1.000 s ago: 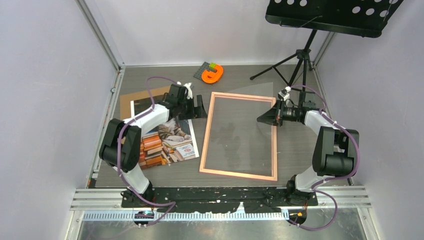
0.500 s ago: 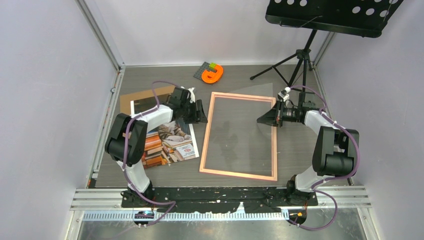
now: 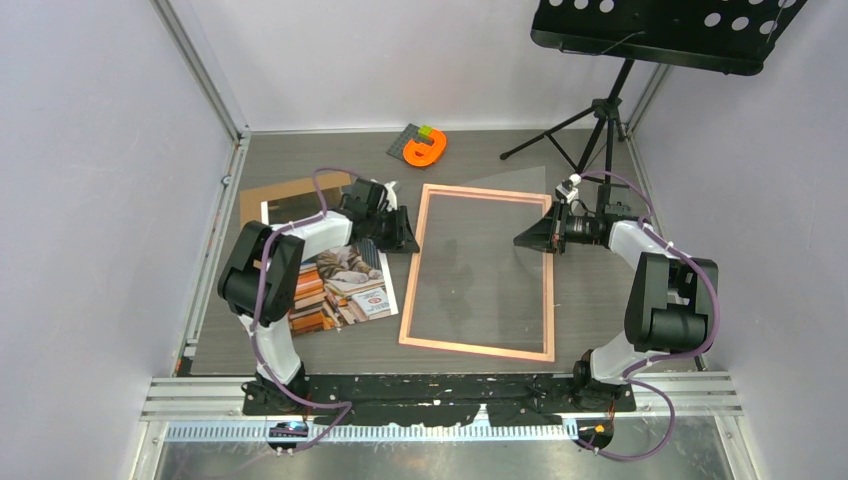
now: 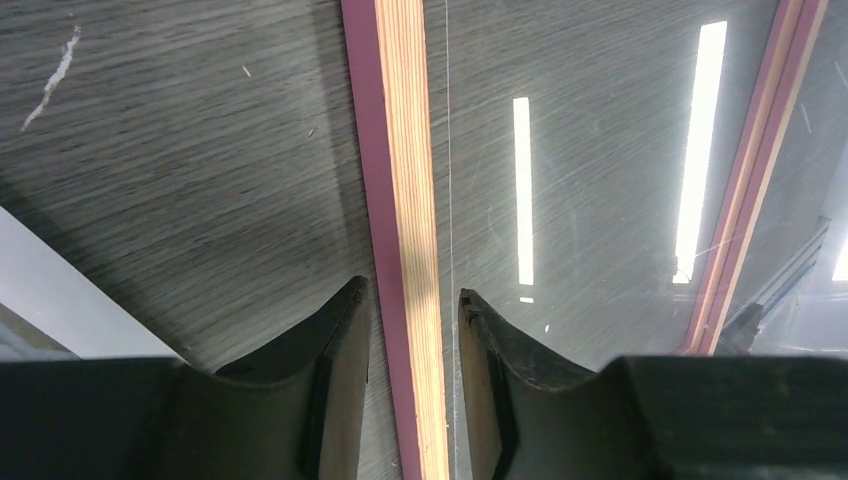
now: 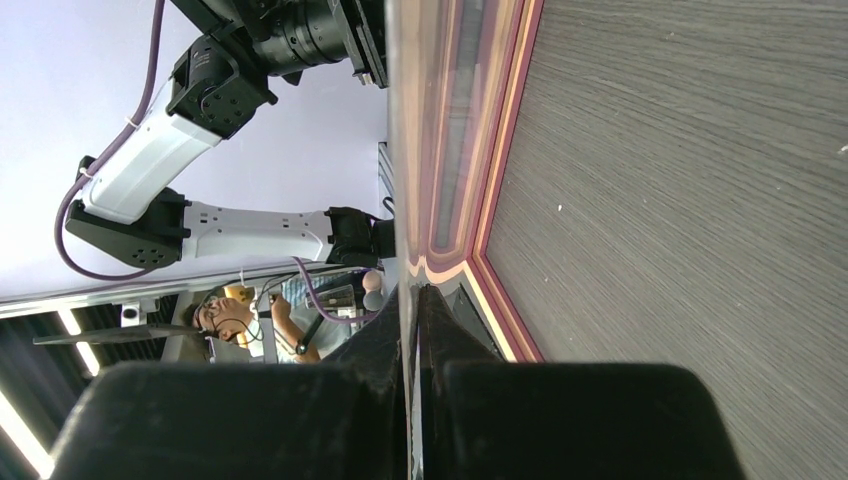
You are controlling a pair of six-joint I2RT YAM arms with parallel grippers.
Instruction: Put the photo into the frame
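Note:
The pink frame lies flat mid-table. My left gripper straddles its left rail near the middle. In the left wrist view the rail runs between the two fingers of the gripper, with a small gap on each side, so the gripper is open. My right gripper is shut on the edge of the clear pane, held tilted up over the frame's right rail. The photo of a cat on books lies left of the frame, partly under the left arm.
A brown backing board lies under the photo's far end. An orange object on a small grey plate sits at the back. A black music stand's tripod stands back right, behind the right arm.
My left gripper came down and toward the near side to the frame's left rail, and its jaws narrowed around it. The right arm and pane stayed put.

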